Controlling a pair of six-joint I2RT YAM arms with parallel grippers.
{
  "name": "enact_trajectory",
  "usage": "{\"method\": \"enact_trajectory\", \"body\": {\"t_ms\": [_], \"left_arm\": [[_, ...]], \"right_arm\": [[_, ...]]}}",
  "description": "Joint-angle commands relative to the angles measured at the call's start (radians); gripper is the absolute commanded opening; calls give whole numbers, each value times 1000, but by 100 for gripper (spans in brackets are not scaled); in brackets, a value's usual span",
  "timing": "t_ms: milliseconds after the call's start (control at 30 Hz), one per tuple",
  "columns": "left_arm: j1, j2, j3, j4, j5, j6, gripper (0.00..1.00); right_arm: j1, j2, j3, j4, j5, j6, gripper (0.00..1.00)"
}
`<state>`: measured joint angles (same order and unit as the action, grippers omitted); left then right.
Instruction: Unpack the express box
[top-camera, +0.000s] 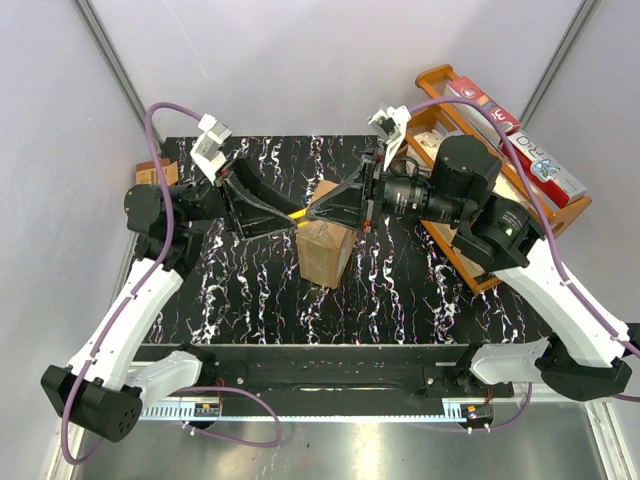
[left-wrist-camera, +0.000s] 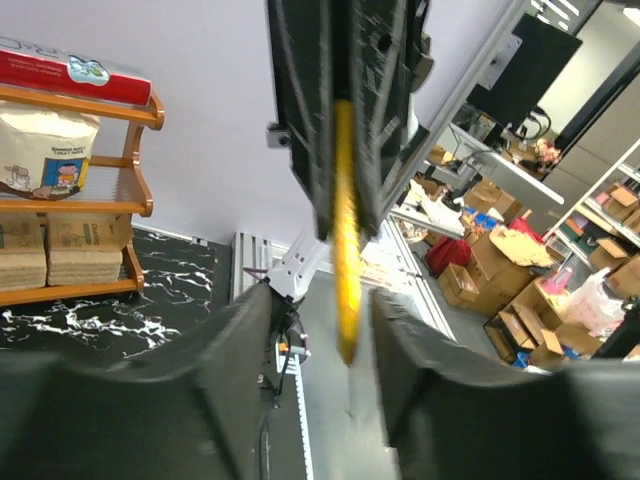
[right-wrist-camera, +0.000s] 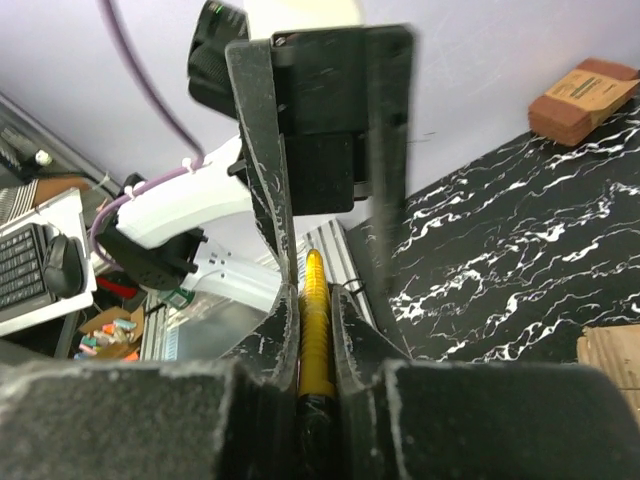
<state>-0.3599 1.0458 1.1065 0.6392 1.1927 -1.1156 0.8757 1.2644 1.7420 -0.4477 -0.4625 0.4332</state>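
A: What's nearest, mid-frame in the top view?

B: The express box (top-camera: 325, 255) stands on the marbled surface (top-camera: 250, 300), its top hidden under 2 arms. The right end effector (top-camera: 314, 212) pinches a yellow tool (top-camera: 299, 215). The left end effector (top-camera: 288, 220) has its fingers partly open around the tool's tip.

A: And farther back?

B: An orange rack (top-camera: 437, 78) upper right, and a small brown box (top-camera: 155, 172) upper left, partly hidden by the arm.

The express box (top-camera: 325, 245) is a plain brown corrugated carton standing upright, turned corner-on toward the arm bases. No flap is raised. The box sits directly beneath the left gripper (top-camera: 292, 217) and right gripper (top-camera: 316, 210), whose tips meet just above its top.
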Motion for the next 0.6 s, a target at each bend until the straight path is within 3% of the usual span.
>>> {"method": "enact_trajectory", "body": {"t_ms": [0, 67, 200, 333, 367, 433, 567], "left_arm": [[13, 23, 35, -21, -45, 43, 63], [35, 11, 24, -65, -64, 71, 81], [76, -30, 7, -284, -165, 266, 96], [87, -49, 24, -760, -437, 499, 99], [87, -40, 23, -817, -552, 520, 99], [87, -17, 13, -942, -632, 568, 99], [87, 55, -45, -974, -625, 577, 90]], "right_arm": [[20, 3, 21, 0, -26, -5, 0], [22, -16, 4, -3, 30, -27, 0], [20, -57, -96, 12, 229, -108, 0], [20, -80, -196, 29, 344, -203, 0], [22, -85, -246, 43, 355, -223, 0], [22, -98, -298, 95, 371, -278, 0], [20, -148, -467, 259, 367, -367, 0]]}}
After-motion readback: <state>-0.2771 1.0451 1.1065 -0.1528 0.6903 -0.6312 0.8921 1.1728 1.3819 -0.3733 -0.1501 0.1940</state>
